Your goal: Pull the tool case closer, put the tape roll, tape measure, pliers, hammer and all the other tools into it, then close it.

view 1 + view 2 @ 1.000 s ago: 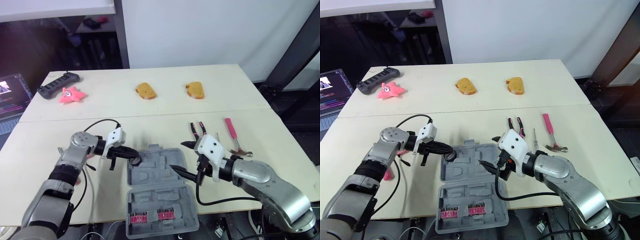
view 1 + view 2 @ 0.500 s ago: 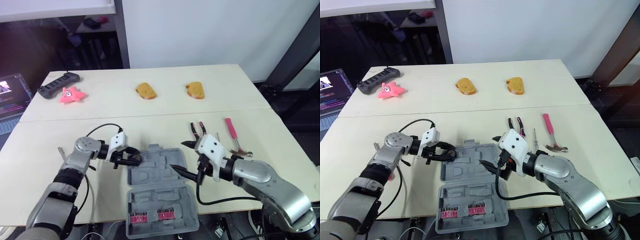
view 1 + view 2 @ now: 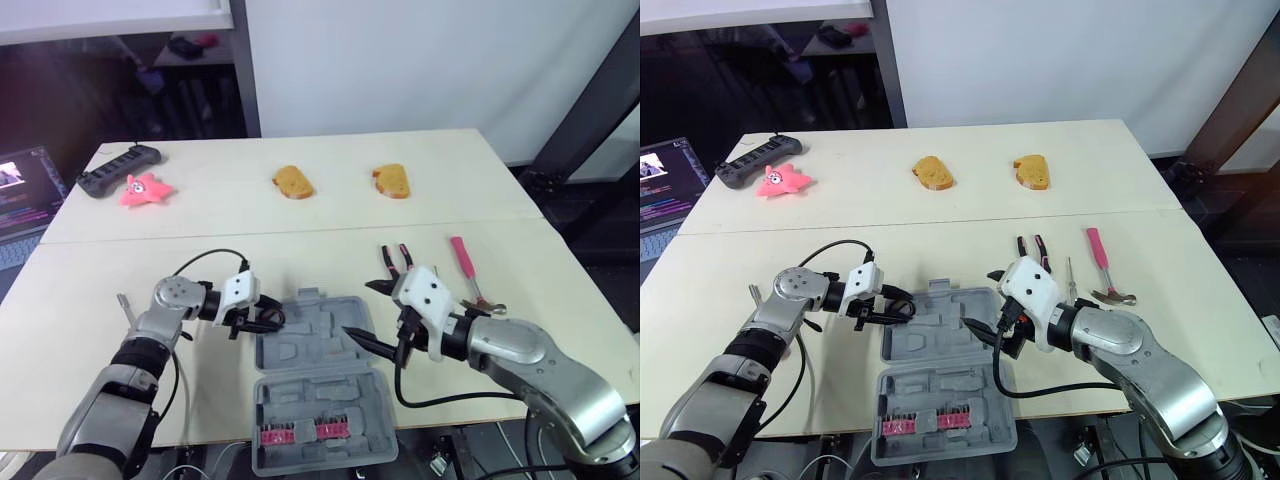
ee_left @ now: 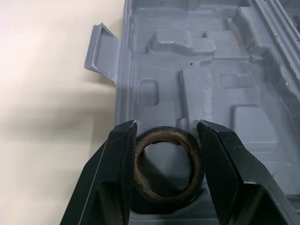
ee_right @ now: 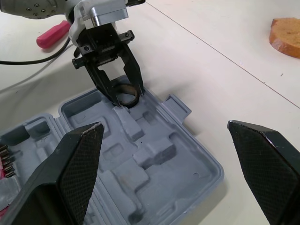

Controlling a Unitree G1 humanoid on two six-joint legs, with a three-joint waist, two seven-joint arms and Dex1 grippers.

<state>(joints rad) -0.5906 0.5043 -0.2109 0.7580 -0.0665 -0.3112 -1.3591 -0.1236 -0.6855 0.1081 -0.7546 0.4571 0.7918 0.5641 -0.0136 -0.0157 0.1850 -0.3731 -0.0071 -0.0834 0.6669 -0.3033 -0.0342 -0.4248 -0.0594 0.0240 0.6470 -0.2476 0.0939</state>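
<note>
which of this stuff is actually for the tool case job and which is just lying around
For the job:
tool case
tape roll, let go by the left end effector in the case
pliers
hammer
slim tool beside the hammer

Just lying about:
two bread pieces
pink star toy
black controller
laptop

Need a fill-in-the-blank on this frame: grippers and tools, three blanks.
The left gripper is parted around the ___ at the tool case's far-left corner. The right gripper's jaws stand ___. The hammer has a ___ handle. Missing: tape roll; open; pink.
</note>
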